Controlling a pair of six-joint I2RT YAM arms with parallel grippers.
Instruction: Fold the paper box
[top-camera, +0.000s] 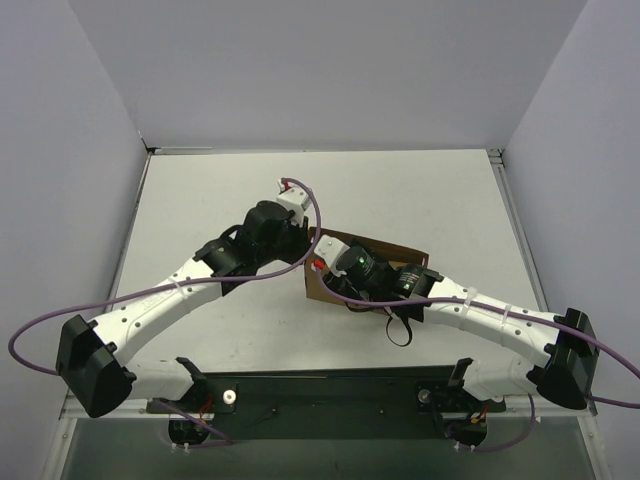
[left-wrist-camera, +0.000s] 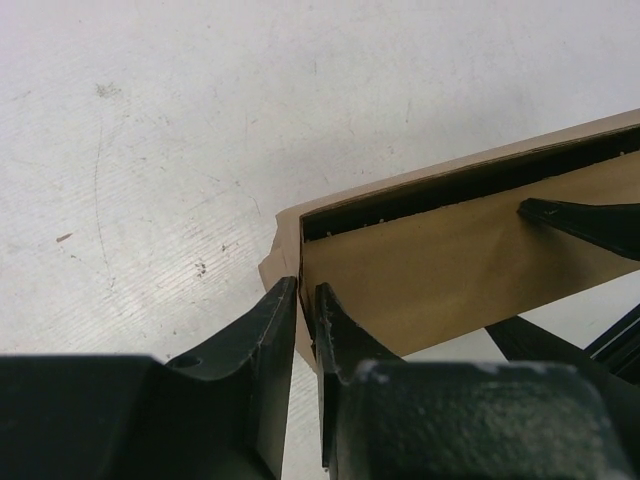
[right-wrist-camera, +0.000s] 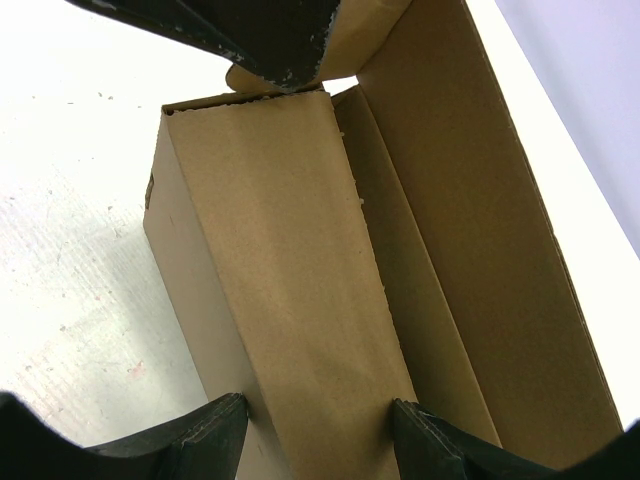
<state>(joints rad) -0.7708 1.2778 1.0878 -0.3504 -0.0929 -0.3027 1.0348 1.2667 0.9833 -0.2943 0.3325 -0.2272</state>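
Top view: both arms reach in to the table (top-camera: 420, 190) centre and meet over the paper box (top-camera: 405, 252), brown cardboard that is mostly hidden under the wrists. The left gripper (top-camera: 300, 245) is at the box's left end and the right gripper (top-camera: 330, 270) is over its middle. I can't tell either finger state from up here.

Left wrist view: this is the detail the overhead misses. The left fingers (left-wrist-camera: 275, 330) are nearly together, with only a thin slot between them. The box's end edge runs right into that slot, so it's closing on the cardboard. The box's long wall (left-wrist-camera: 430, 260) stands up, with a dark gap along its top. One black finger (left-wrist-camera: 585, 222) of the right arm lies against the wall's face at the far right.

Right wrist view: only this one shows the box half formed. A long folded panel (right-wrist-camera: 270, 250) is raised and a flatter flap (right-wrist-camera: 500, 250) lies beside it on the right. The right fingers (right-wrist-camera: 205, 440) are spread wide, one on each side of the raised panel. The panel fills the gap and touches both, so it's clamped. The left arm's black fingertip (right-wrist-camera: 250, 35) sits at the panel's far end, on a curled tab.
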